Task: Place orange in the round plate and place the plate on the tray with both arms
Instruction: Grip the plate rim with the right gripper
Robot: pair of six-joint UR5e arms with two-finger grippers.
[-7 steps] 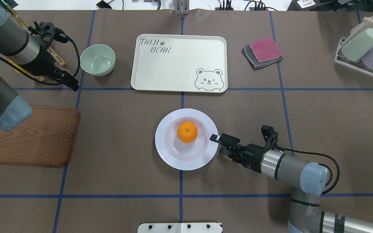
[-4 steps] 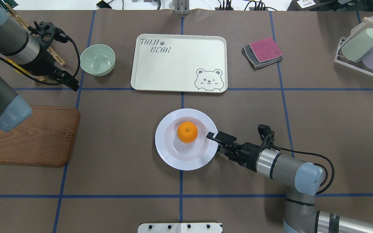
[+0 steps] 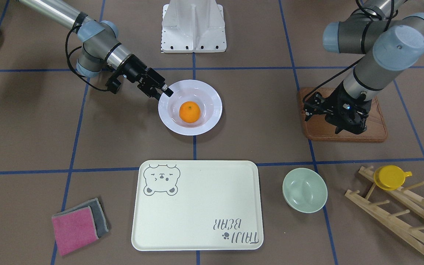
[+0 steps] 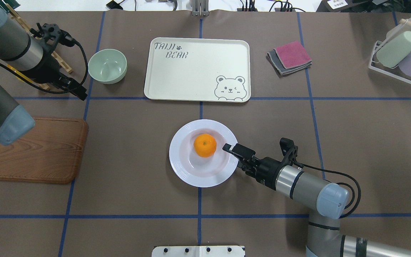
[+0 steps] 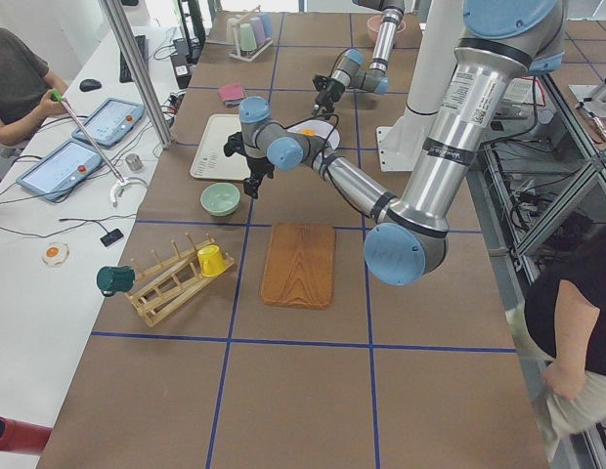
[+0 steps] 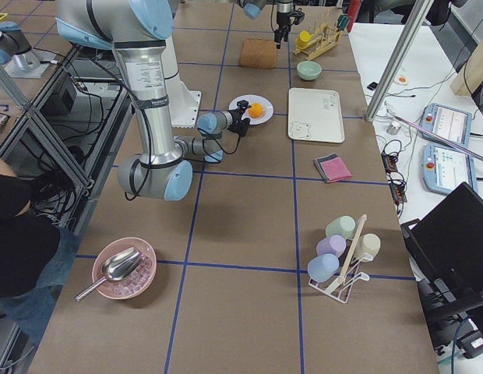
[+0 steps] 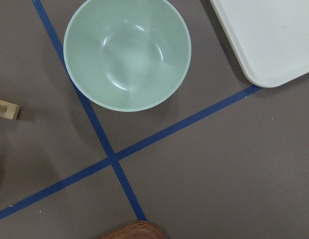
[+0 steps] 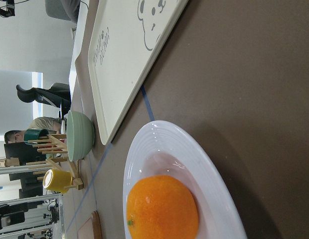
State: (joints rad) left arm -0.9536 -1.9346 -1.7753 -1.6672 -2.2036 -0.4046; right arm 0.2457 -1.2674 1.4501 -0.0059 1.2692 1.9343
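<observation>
Where blue tape grids the brown table cover (image 4: 137, 150), the orange (image 4: 205, 145) sits in the round plate (image 4: 182, 171). The plate is on the cover, apart from the tray (image 4: 198, 71). Right gripper (image 4: 232, 155): fingers parted, the upper one over the plate's rim. Left gripper (image 4: 80, 93) hangs between green bowl (image 4: 107, 66) and wooden board (image 4: 34, 150), wide open. Front view shows the yellow cup (image 3: 390, 177) on its rack. The right-end view shows a pink bowl (image 6: 123, 269) with a scoop. The left-end view shows a person (image 5: 15, 78) at a white desk.
</observation>
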